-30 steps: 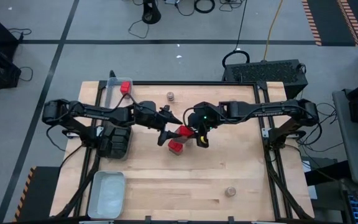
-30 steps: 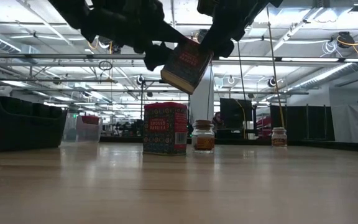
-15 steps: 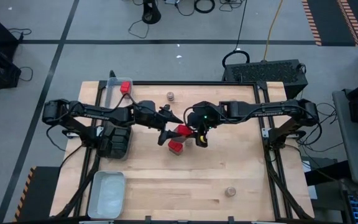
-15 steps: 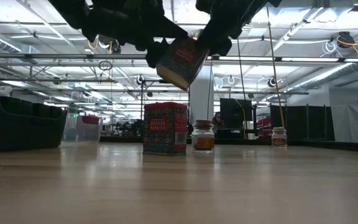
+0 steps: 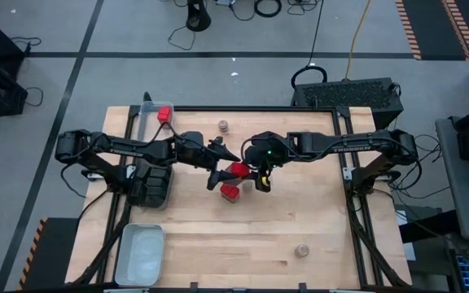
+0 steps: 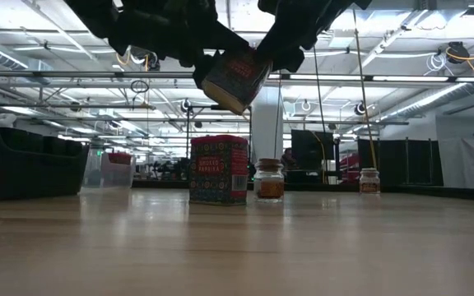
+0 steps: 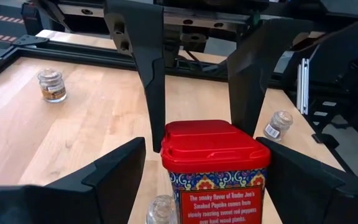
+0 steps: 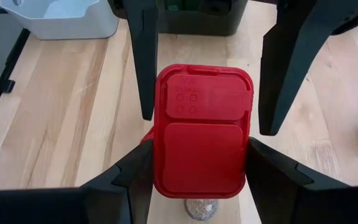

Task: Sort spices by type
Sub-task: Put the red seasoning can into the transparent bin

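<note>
The lifted red tin (image 6: 234, 74) has risen slightly, clamped by the right gripper (image 8: 199, 163); the left gripper (image 7: 202, 163), spread wide around it, apparently without contact, risks knocking it loose.

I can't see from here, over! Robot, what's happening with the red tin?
Right gripper shut on red tin, held in the air. Left gripper open around it, not gripping. Second red tin stands on table below.
</note>
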`<state>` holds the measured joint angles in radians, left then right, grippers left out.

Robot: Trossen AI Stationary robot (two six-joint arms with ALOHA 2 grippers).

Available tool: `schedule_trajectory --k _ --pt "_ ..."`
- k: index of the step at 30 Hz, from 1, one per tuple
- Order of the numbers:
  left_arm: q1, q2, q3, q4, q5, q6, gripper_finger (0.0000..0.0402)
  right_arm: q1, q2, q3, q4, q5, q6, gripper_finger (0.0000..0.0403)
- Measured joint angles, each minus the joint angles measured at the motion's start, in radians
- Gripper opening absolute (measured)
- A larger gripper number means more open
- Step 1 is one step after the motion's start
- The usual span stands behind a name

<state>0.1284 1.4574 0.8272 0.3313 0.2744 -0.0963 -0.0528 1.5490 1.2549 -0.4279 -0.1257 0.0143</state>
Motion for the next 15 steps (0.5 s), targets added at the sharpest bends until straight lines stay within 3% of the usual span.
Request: schedule_trajectory --k 6,15 --pt "0.0 0.0 0.0 -0.001 -0.021 0.0 0.0301 -0.001 0.0 0.0 -0.002 0.003 0.008 0.0196" --pt "0.0 0.0 0.0 -0.004 -0.026 0.0 0.0239 -0.015 0.0 0.0 -0.004 0.0 0.019 0.0196"
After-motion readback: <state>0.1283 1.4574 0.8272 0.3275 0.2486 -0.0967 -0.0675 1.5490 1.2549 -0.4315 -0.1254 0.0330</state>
